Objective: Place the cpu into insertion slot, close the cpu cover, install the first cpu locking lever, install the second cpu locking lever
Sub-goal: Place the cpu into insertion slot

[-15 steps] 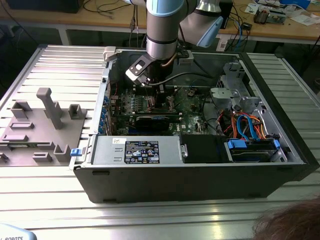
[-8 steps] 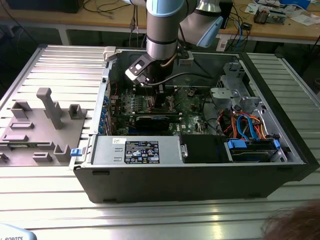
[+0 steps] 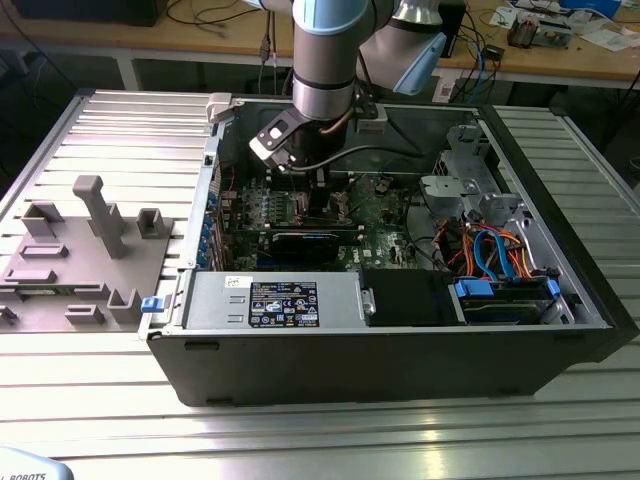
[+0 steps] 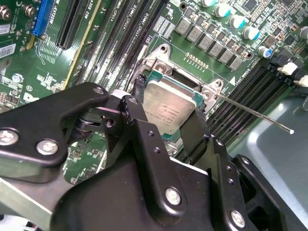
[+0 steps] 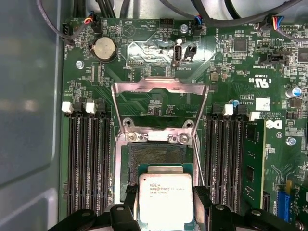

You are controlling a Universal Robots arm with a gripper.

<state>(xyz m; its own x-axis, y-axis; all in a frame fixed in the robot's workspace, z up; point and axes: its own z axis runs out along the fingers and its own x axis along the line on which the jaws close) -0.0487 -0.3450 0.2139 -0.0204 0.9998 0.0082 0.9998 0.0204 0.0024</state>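
The gripper (image 5: 166,207) is clamped on the cpu (image 5: 166,190), holding it partly over the slot (image 5: 154,154); it does not look seated yet. Beyond the fingertips the cover (image 5: 159,85) lies flipped open; a lever (image 4: 255,115) juts free beside the gripper. I judge no step finished.

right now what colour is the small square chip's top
Silver-grey with dark print; the small square metal-topped chip shows best in the first wrist view.
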